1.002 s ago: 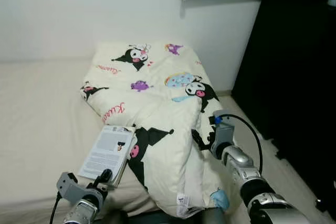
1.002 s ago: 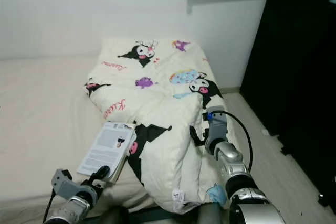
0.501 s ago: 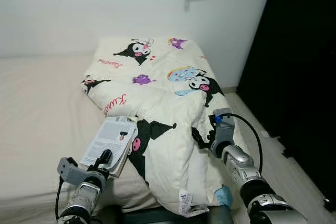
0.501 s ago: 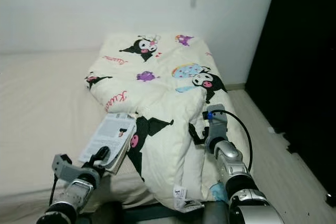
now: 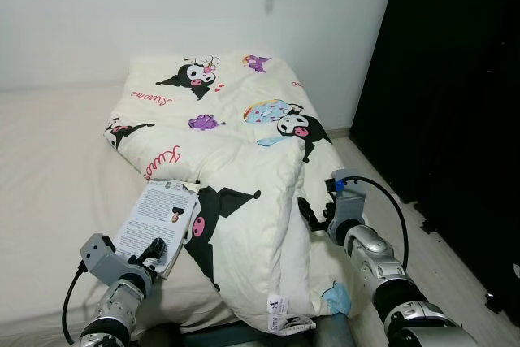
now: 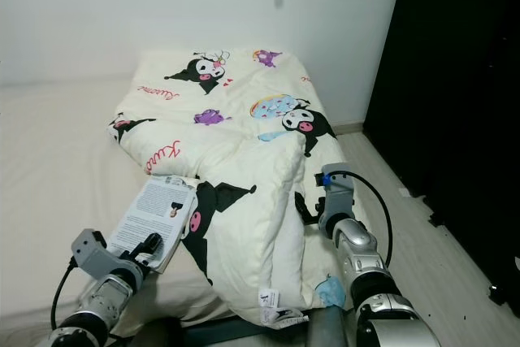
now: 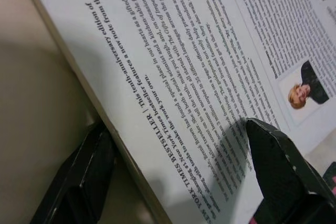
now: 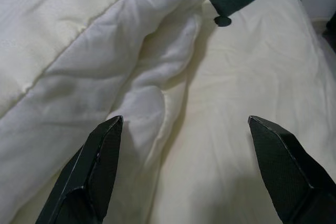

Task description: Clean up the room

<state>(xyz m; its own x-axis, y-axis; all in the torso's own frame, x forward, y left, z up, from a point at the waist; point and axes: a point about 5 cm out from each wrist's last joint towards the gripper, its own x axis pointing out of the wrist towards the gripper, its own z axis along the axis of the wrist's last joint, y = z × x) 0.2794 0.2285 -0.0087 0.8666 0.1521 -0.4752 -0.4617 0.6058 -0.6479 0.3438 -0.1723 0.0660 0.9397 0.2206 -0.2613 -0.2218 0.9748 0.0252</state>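
- Left gripper sits at the near edge of the book. On my wrist cam the fingers are spread wide, one over the printed back cover, the other below the book's edge against the sheet. Not clamped; whether the pads touch the cover I can't tell.
- Book lies flat w/ its back cover up: text blocks and a small portrait photo. It rests on the cream bed sheet, its far long edge tucked against the comforter.
- Sheet covers the mattress to the left of the comforter, running back to the white wall.
- Comforter is cream w/ black cartoon characters, pink lettering, purple and blue motifs. It's bunched and folded over itself along the right part of the bed, from the wall end down to the near edge, where a care tag hangs.
- Right gripper is at the comforter's right side, near a thick fold. Wrist cam shows its fingers held wide apart w/ fabric between them, gripping nothing.
- Black cable loops over the right wrist.
- Right of the bed: pale wood floor, then a tall black cabinet standing well apart from the mattress edge.
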